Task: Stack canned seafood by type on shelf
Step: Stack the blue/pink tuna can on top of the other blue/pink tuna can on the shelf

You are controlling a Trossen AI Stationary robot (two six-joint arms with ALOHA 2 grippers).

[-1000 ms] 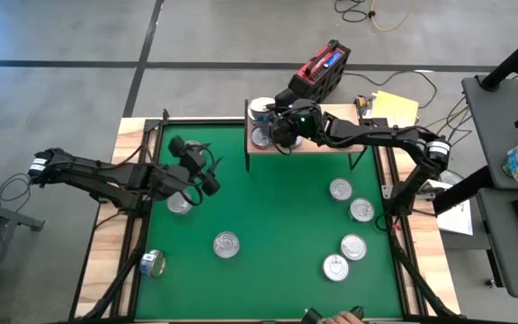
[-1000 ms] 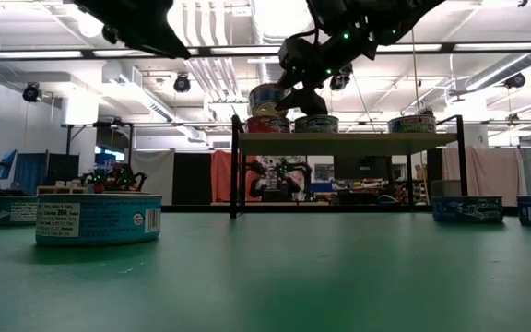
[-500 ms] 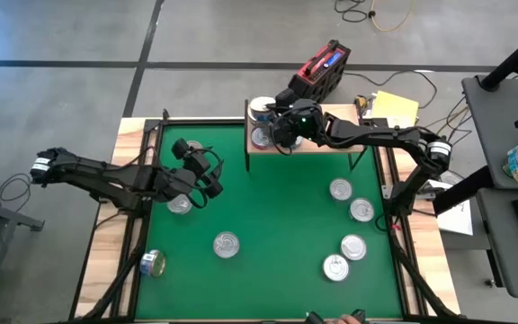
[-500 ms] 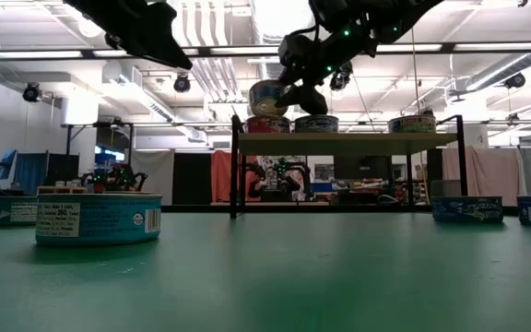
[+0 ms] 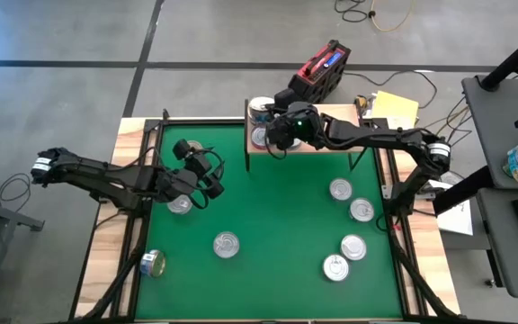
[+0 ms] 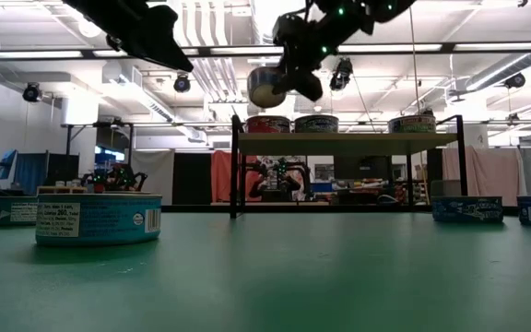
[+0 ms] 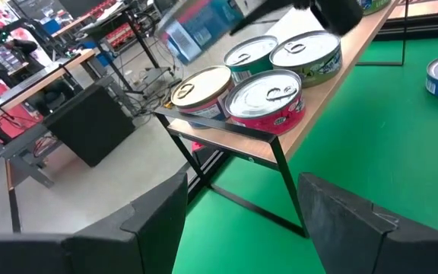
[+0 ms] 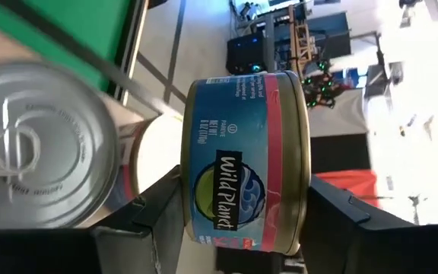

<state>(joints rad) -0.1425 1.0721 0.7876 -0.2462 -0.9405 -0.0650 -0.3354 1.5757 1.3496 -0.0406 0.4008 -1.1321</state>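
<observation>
The shelf (image 5: 331, 146) stands at the mat's far edge and carries several cans (image 7: 265, 95). My right gripper (image 6: 289, 76) hangs above the shelf's left end, shut on a can with a blue and red label (image 8: 245, 160), which shows tilted in the low view (image 6: 267, 86) above a red-labelled can (image 6: 268, 124) on the board. My left gripper (image 5: 212, 177) hovers open over the mat's left part, just beyond a can (image 5: 180, 204) lying below it, with nothing between its fingers (image 7: 158, 209). My right gripper pinches the can between its two fingers, one on each flat end, beside the gold rims (image 8: 188, 190). The fingers come about level from the table's right side. The can is lifted clear of the cans on the shelf and sits tilted, its label facing the wrist.
Loose cans stand on the green mat: one near the middle (image 5: 227, 244), one on its side at the near left (image 5: 154, 263), several at the right (image 5: 353, 247). A red and black case (image 5: 322, 70) and yellow paper (image 5: 394, 108) lie beyond the far edge.
My right gripper has risen above the shelf's left end and rolled a little, still shut on the blue and red can. The can, earlier just over the red-labelled can, now hangs higher, clear of it and more tilted.
</observation>
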